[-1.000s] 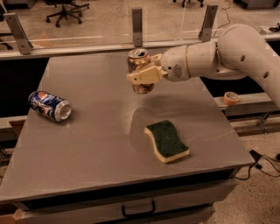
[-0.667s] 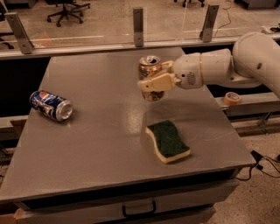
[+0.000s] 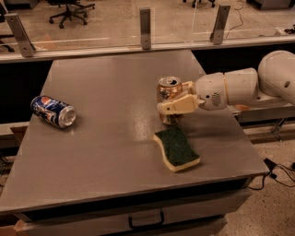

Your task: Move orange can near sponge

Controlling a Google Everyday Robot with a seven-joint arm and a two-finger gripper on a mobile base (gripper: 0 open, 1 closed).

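Two drink cans, one sponge and one robot pincer were in view. The orange can (image 3: 168, 92) stood upright right of the middle of the surface (image 3: 106, 87), just behind the sponge (image 3: 176, 147) and near it without touching; whether its base rested on the surface or hung just above it could not be told. The pincer (image 3: 172, 97), on a white arm (image 3: 230, 87) reaching in from the right side of the view, was opening around the orange can, one pale finger across its front and the other behind it. The sponge lay flat, green side up, near the front right corner. The blue Pepsi can (image 3: 54, 111) lay on its side at the left, well apart from both. The surface was plain grey, with a shut drawer (image 3: 145, 217) under its front edge. Along the far edge ran a glass barrier (image 3: 92, 23) with three metal posts (image 3: 145, 27); beyond it were a pale floor and an office chair (image 3: 69, 9)
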